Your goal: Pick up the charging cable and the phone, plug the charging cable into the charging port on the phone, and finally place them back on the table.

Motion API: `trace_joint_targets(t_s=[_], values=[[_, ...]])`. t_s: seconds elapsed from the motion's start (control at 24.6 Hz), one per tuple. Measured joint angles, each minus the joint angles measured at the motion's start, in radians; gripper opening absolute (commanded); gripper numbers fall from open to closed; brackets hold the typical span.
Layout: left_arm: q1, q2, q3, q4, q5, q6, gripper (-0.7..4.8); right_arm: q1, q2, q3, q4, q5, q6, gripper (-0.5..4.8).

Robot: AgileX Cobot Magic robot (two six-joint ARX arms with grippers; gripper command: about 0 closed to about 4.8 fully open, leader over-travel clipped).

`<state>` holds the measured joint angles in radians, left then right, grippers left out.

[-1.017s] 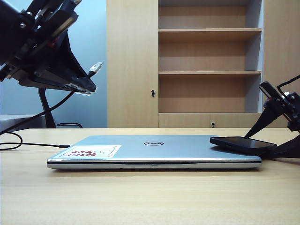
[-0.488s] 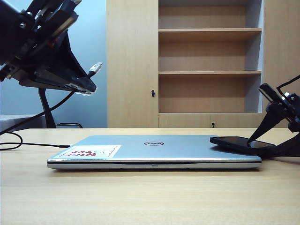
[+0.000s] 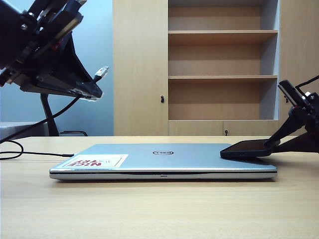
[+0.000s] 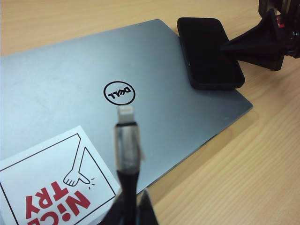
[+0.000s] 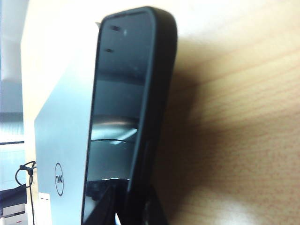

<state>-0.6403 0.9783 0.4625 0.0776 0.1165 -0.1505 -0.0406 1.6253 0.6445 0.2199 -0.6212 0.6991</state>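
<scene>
My left gripper point(image 3: 93, 93) hangs high at the left, shut on the charging cable point(image 3: 63, 110); its silvery plug tip point(image 3: 102, 71) juts up past the fingers. In the left wrist view the plug point(image 4: 125, 114) points at the laptop lid from my left gripper point(image 4: 131, 212). The black phone point(image 3: 246, 148) lies at the laptop's right corner, its right end tipped up. My right gripper point(image 3: 272, 144) is shut on that end. The right wrist view shows the phone point(image 5: 123, 103) at a slant between the fingers of my right gripper point(image 5: 125, 208). I cannot make out the charging port.
A closed silver Dell laptop point(image 3: 164, 160) with a red-white sticker point(image 3: 94, 161) lies mid-table point(image 3: 149, 209). The cable's slack loops on the table at the far left point(image 3: 20, 149). A wooden shelf unit point(image 3: 222, 74) stands behind.
The right gripper's fingers have closed on the phone's right end, and that end has tipped up off the laptop lid. The left gripper and cable have not moved.
</scene>
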Motion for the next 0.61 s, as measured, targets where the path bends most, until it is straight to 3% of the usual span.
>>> trace_joint_targets(t_s=[0.37, 0.61], values=[[0.000, 0.000, 0.000, 0.000, 0.000, 0.000, -0.06, 0.002, -0.024, -0.002, 0.002, 0.011, 0.000, -0.01], [0.000, 0.000, 0.000, 0.000, 0.000, 0.000, -0.06, 0.010, -0.205, -0.014, -0.116, 0.070, -0.048, -0.03]])
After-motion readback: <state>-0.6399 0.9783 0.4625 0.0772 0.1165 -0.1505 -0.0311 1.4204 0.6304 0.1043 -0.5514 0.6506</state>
